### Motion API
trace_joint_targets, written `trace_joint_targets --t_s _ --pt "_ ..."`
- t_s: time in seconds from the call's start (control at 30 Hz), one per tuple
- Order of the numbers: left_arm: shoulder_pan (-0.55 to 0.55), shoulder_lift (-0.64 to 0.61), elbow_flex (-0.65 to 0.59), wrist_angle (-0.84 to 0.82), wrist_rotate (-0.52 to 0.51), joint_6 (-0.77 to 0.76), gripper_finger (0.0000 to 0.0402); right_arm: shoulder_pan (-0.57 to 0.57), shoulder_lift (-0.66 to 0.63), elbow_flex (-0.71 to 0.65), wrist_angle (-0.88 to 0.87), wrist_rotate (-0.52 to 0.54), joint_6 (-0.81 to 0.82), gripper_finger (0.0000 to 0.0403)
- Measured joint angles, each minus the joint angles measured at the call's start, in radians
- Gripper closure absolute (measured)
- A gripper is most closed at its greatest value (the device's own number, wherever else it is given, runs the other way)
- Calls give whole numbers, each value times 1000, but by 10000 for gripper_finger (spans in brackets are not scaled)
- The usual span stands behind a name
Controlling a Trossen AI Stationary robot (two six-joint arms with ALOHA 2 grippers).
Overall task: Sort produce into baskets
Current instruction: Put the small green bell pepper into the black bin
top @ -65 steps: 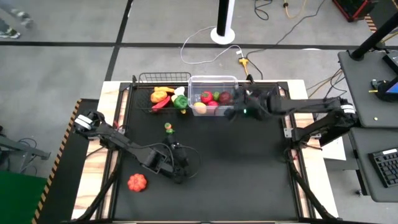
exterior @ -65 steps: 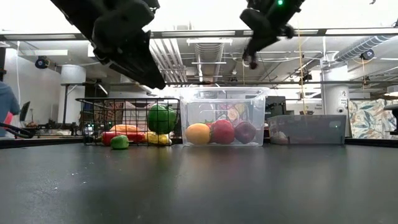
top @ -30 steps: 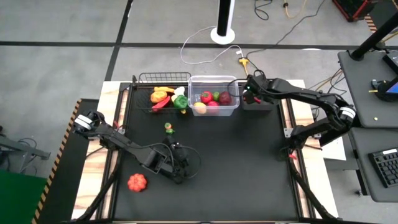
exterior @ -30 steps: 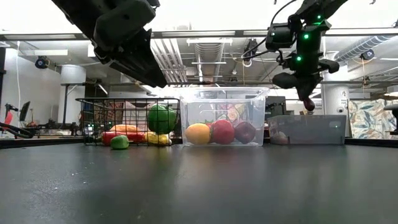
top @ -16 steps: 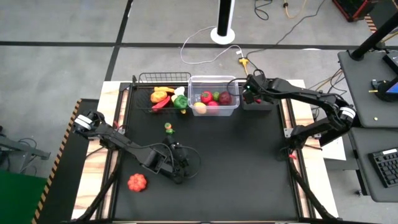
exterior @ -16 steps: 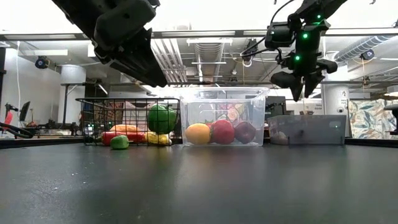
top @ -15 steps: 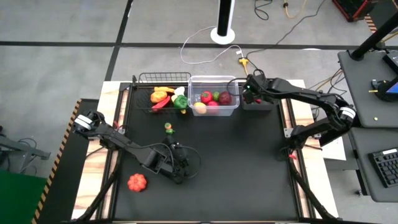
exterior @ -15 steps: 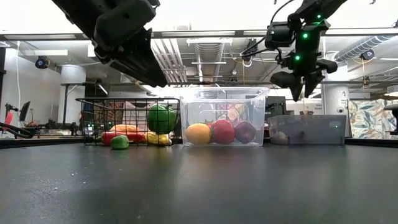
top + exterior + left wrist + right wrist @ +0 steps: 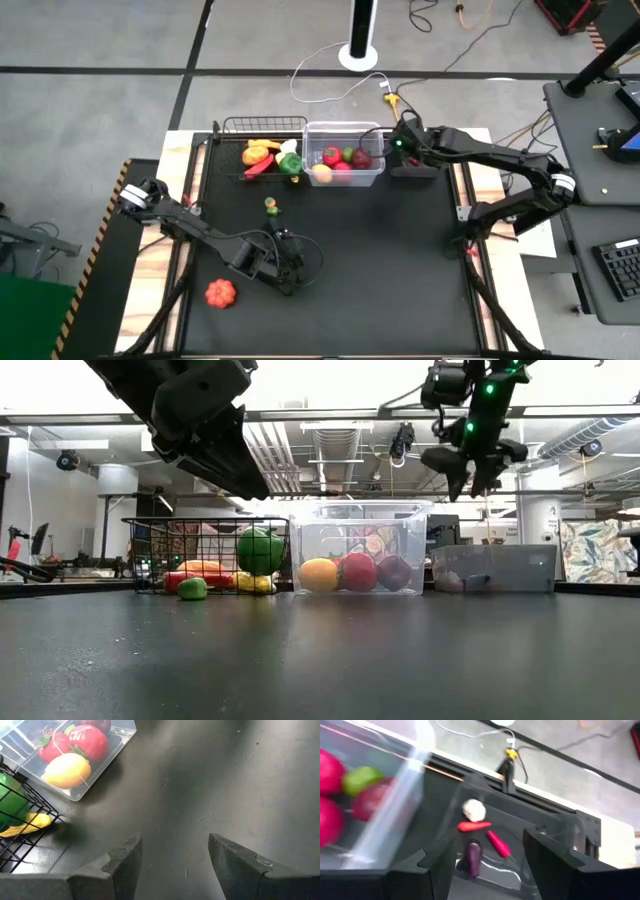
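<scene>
While right gripper (image 9: pixel 485 865) gapes above, purple eggplant (image 9: pixel 473 857) lies lengthwise in tray (image 9: pixel 540 880).

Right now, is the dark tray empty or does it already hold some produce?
Not empty. The dark tray holds a white garlic, two red chillies and a dark purple piece.

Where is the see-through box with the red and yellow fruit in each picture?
High view: the clear bin sits at the table's far edge, in the middle.
Low view: the bin is in the centre, seen side-on.
Left wrist view: upper left corner.
Right wrist view: left side, blurred.
Shared landmark: the black wire basket touches or nearly touches it in the high, low and left wrist views.
</scene>
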Motion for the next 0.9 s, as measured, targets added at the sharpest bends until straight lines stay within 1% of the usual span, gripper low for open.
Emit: trace_joint_targets --t_s 0.33,0.43,0.6,0.73,0.9 --pt "0 0 0 5 2 -25 192 135 -3 84 2 2 -19 186" --pt "3 0 0 2 36 -47 192 180 -4 89 3 3 -30 186" --pt "30 -6 0 -22 66 -120 192 247 -4 86 23 9 -30 186" --pt "59 -14 0 -62 116 -187 192 288 -4 73 39 54 -15 186" --pt "71 -14 0 -184 135 -314 192 336 -4 48 51 93 26 186"
